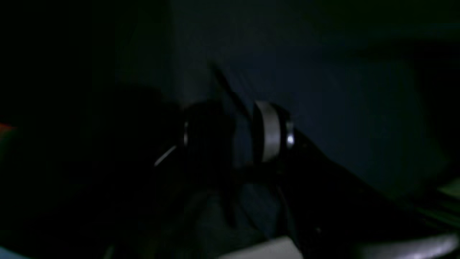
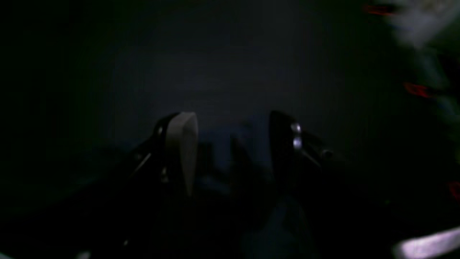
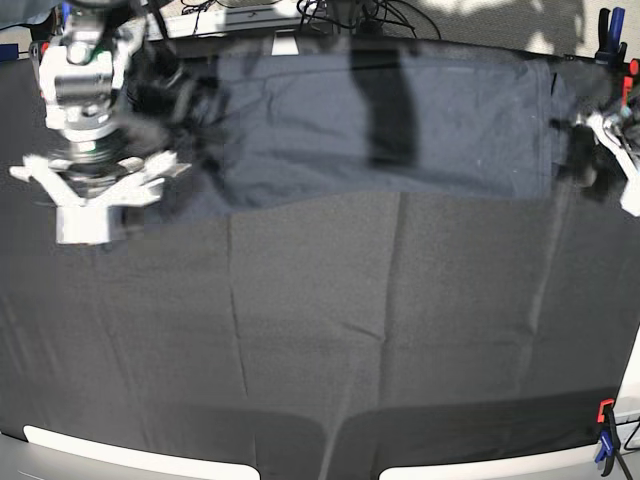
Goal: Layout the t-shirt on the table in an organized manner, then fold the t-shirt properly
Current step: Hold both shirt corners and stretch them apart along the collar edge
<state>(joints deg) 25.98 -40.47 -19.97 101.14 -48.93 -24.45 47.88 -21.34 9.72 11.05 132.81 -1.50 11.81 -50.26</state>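
Apart, both arms flank the t-shirt (image 3: 380, 120), each gripper spread.

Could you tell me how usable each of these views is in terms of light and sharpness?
Left wrist view: very dark and soft, only the left gripper glints against the t-shirt. Right wrist view: equally dim, the right gripper open and smeared. Base view: well lit, though the right gripper is motion-blurred and an arm's shadow crosses the t-shirt.

Dark t-shirt (image 3: 400, 120) spread flat across table (image 3: 400, 330) far side.
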